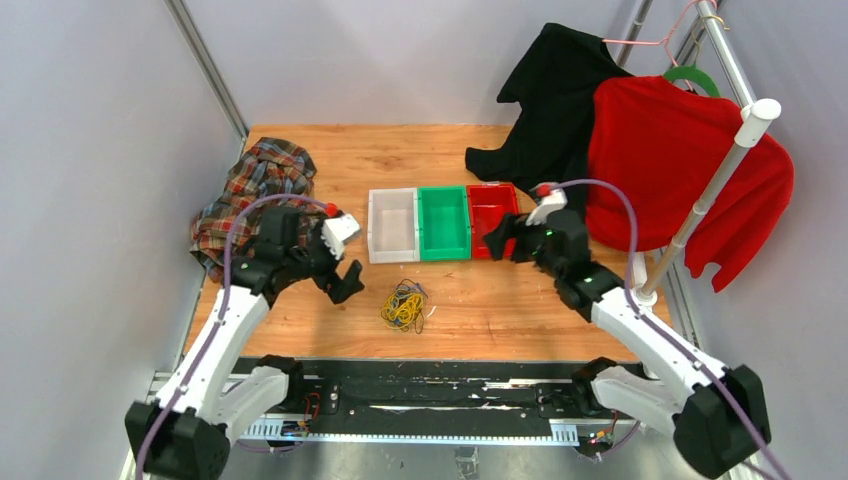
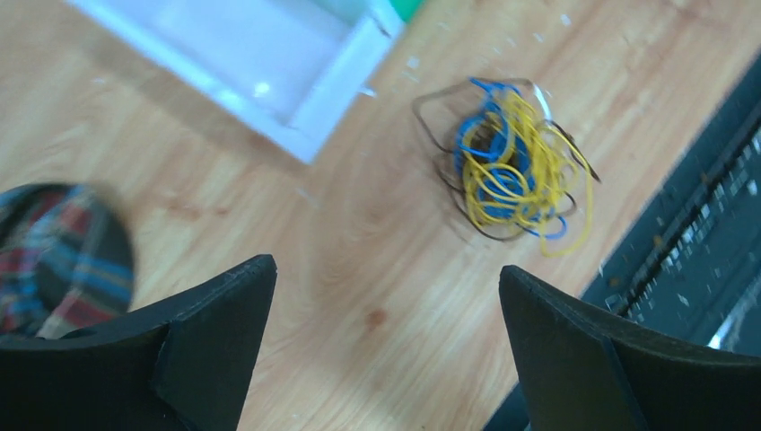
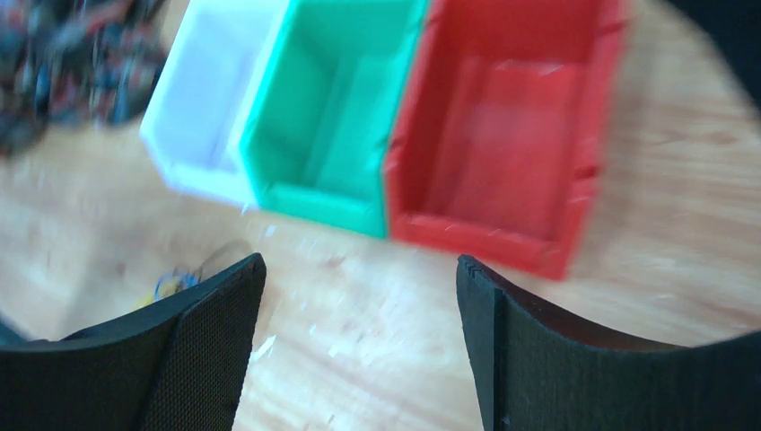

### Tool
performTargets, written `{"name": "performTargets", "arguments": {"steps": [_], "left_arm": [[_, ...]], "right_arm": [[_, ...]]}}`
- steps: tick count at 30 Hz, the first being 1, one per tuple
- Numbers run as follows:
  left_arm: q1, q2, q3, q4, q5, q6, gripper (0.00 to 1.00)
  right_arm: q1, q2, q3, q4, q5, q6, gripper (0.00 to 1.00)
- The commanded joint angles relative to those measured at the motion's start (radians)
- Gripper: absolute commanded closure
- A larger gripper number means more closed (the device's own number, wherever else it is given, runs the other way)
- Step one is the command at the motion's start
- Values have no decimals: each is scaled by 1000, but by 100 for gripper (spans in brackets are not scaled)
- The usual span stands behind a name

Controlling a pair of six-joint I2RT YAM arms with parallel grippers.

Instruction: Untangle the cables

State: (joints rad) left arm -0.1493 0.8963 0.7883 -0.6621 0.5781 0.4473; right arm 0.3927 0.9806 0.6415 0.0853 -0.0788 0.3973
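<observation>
Cables (image 1: 404,305) lie in one yellow, blue and black tangle on the table (image 1: 500,320), near the front of the white bin (image 1: 392,226). Left gripper (image 1: 346,281) hovers just left of the tangle, jaws wide, holding nothing. Right gripper (image 1: 497,240) hangs by the red bin (image 1: 494,205), also wide and empty.

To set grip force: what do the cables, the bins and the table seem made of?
Cables: thin wire, probably plastic-coated; smooth, bright-coloured, holding springy loops. Bins: likely moulded plastic; uniform colour, slight sheen. Table: wood or wood-look laminate; grain visible.
</observation>
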Motion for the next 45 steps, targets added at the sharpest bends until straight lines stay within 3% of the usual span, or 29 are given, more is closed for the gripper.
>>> {"name": "performTargets", "arguments": {"steps": [1, 12, 21, 29, 36, 41, 45], "left_arm": [[-138, 97, -4, -56, -44, 76, 1], [-266, 272, -1, 7, -30, 63, 15], [-321, 327, -9, 19, 12, 92, 22], [-348, 363, -1, 39, 20, 69, 46], [-349, 315, 85, -128, 120, 120, 26], [-376, 328, 63, -133, 118, 144, 24], [-397, 371, 44, -79, 68, 122, 28]], "right_arm": [[226, 40, 42, -85, 138, -86, 23], [519, 109, 19, -56, 334, -115, 23], [552, 99, -23, -37, 358, -101, 23], [555, 120, -26, -18, 356, -102, 24], [558, 104, -31, -17, 343, -109, 24], [558, 108, -22, -32, 340, -120, 25], [558, 104, -18, -35, 342, -120, 26]]}}
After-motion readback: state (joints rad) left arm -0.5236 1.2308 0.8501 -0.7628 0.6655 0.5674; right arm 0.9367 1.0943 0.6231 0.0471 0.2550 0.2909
